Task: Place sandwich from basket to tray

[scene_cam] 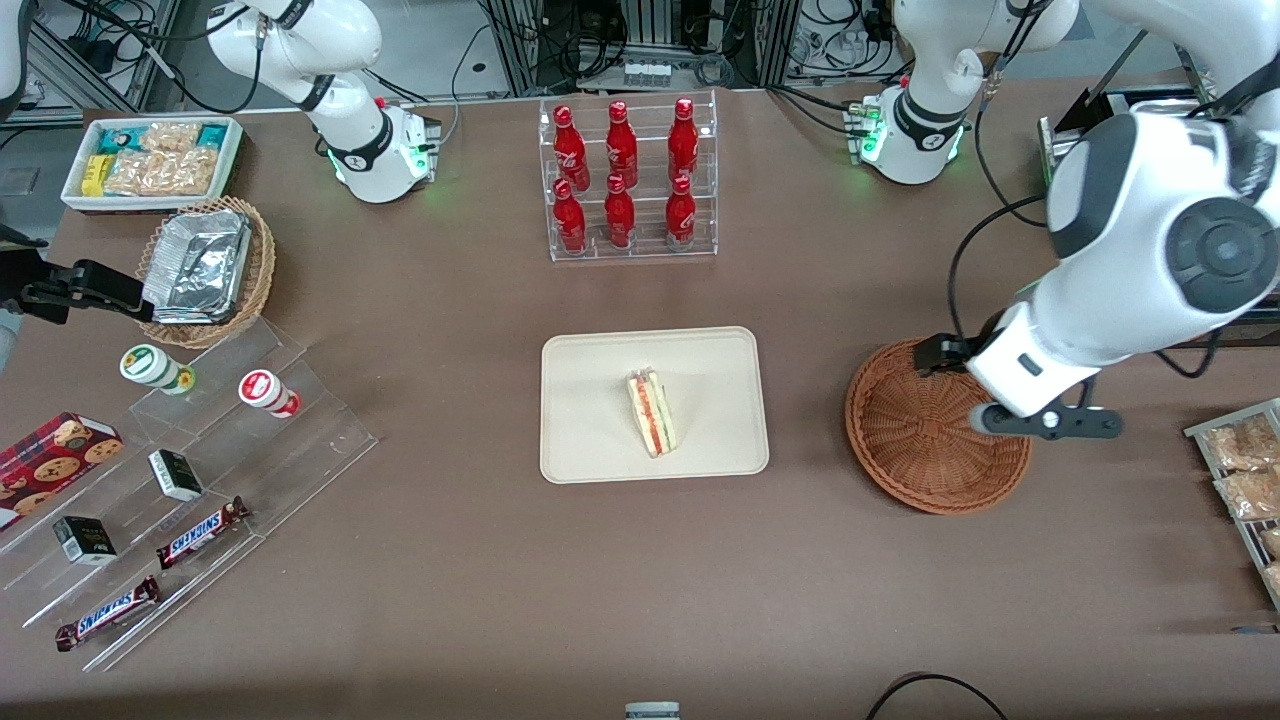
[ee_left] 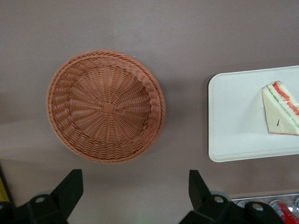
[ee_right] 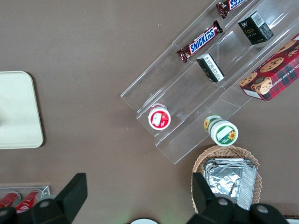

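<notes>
The sandwich [scene_cam: 652,412] [ee_left: 280,112], a pale wedge with red and green layers along its edge, lies on the cream tray [scene_cam: 600,400] [ee_left: 233,116] in the middle of the table. The reddish-brown wicker basket [scene_cam: 920,440] [ee_left: 106,106] stands beside the tray toward the working arm's end, with nothing in it. My left gripper [scene_cam: 940,352] [ee_left: 135,179] hangs high above the basket's rim that is farther from the front camera. Its fingers are spread wide and open, with only bare table between them.
A clear rack of red bottles [scene_cam: 630,180] stands farther from the front camera than the tray. Toward the parked arm's end are stepped acrylic shelves with snack bars [scene_cam: 200,470], a tan basket holding foil [scene_cam: 205,270] and a white snack bin [scene_cam: 152,160]. Bagged snacks [scene_cam: 1245,480] lie at the working arm's end.
</notes>
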Controlling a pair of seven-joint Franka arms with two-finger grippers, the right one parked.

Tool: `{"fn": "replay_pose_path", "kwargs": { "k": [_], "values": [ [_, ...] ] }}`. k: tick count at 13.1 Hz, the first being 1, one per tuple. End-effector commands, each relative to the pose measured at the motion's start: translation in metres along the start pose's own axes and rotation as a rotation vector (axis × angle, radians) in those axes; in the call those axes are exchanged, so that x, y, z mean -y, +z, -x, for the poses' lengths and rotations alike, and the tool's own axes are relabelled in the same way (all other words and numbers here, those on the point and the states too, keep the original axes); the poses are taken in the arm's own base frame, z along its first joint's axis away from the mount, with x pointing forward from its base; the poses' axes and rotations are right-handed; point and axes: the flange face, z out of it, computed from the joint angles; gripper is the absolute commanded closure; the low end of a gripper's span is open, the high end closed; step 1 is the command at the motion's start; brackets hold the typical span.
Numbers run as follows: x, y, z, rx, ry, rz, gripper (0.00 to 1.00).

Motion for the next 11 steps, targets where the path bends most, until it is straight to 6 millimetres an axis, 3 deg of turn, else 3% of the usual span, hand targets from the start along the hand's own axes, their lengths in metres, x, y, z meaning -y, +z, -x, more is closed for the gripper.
{"fn": "replay_pose_path", "kwargs": {
  "k": [1, 3, 9, 11],
  "values": [
    [0.033, -0.017, 0.027, 0.007, 0.039, 0.000, 0.00],
    [0.066, -0.025, 0.047, 0.005, 0.072, 0.009, 0.00],
    [0.089, -0.068, 0.088, 0.000, 0.121, -0.007, 0.00],
    [0.090, -0.073, 0.093, -0.010, 0.116, -0.009, 0.00]
  ]
}}
